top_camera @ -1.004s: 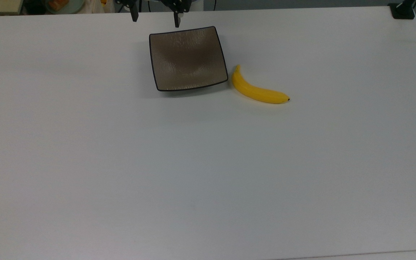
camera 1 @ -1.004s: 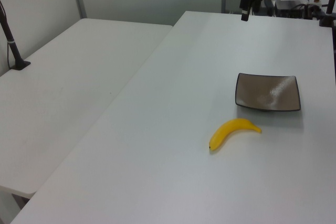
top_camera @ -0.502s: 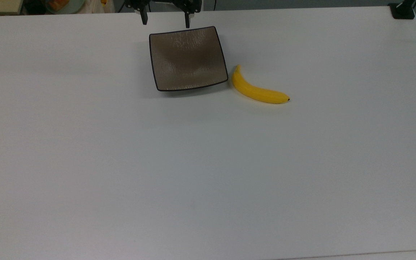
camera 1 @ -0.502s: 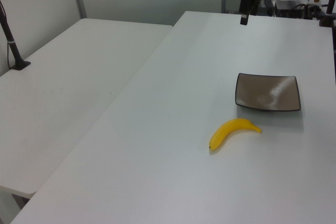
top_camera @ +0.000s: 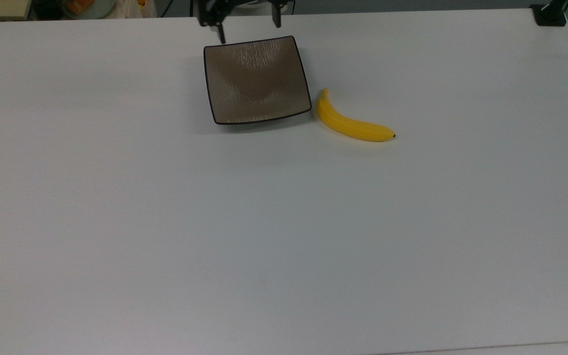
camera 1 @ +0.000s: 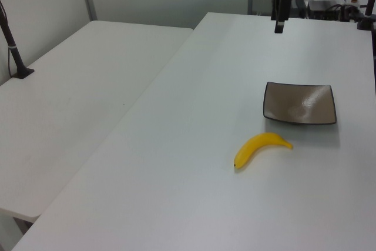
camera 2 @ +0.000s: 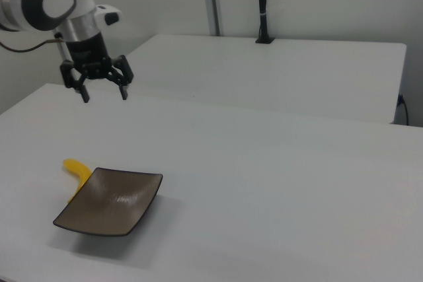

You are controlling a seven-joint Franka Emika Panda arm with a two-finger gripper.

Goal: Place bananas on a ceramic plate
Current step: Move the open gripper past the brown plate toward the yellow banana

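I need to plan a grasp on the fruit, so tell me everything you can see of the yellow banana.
The smooth, bright yellow curved banana looks glossy and unblemished, with a small dark tip at the top view's right end and a tapering stem end pointing toward the square brownish-grey ceramic plate. It lies flat on the white table, just off the plate's corner on the top view's right, seemingly not touching it. In the right view the plate hides part of it. Nothing grips it.

One banana (top_camera: 352,123), one ceramic plate (top_camera: 257,79), one gripper (camera 2: 104,96), two white tables (camera 1: 194,145).
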